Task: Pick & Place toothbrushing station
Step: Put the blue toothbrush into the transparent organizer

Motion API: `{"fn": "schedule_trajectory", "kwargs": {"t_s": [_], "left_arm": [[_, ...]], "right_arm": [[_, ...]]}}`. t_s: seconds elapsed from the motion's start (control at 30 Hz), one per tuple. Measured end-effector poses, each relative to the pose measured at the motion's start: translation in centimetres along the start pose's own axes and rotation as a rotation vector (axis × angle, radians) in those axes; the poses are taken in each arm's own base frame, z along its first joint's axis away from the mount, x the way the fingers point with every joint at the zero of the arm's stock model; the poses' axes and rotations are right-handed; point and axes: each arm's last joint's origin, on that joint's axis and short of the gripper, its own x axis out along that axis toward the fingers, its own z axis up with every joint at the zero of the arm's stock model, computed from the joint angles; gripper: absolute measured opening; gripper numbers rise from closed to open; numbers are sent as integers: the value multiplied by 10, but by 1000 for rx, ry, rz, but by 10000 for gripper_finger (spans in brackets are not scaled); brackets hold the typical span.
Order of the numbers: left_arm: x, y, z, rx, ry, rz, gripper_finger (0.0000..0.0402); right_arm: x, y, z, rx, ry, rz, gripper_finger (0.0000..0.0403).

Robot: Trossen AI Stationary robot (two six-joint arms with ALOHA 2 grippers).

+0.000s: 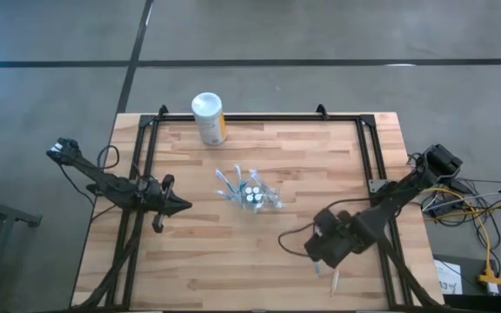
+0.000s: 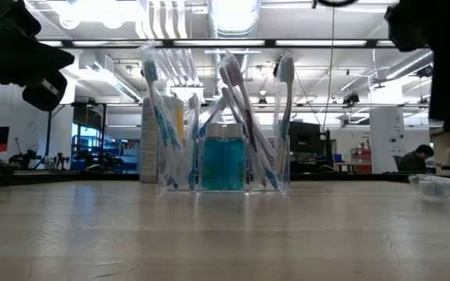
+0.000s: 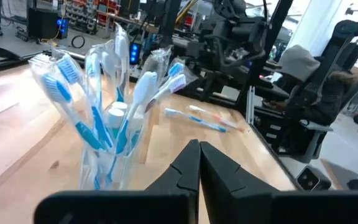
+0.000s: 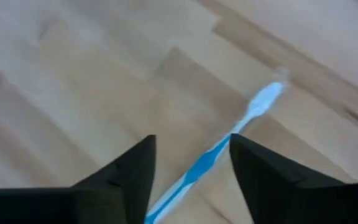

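Right pincer (image 4: 191, 155) hangs open astride a loose toothbrush (image 4: 229, 146); no writing readable.

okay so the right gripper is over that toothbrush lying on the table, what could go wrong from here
1. The right gripper is open with the loose toothbrush lying at a slant between its fingers; closing could pinch it off-centre so that it swivels or slips.
2. That toothbrush lies near the table's front edge, so a nudge might push it off.
3. The clear cup is already crowded with toothbrushes; adding another could tip it.

Light-blue and white toothbrushes (image 2: 162, 125), teal tubes (image 2: 223, 162) with white caps, clear cup (image 2: 283, 176), pale striped-wood table (image 1: 190, 261)
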Motion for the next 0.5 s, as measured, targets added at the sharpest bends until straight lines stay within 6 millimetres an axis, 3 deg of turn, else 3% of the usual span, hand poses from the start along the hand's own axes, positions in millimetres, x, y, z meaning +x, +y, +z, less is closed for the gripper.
{"fn": "schedule_trajectory", "kwargs": {"t_s": [0.27, 0.5], "left_arm": [[0, 0, 1, 28, -5, -1, 11], [0, 0, 1, 43, -6, -1, 12]], "right_arm": [[18, -15, 12, 91, 66, -89, 269], [27, -21, 9, 119, 108, -83, 272]]}}
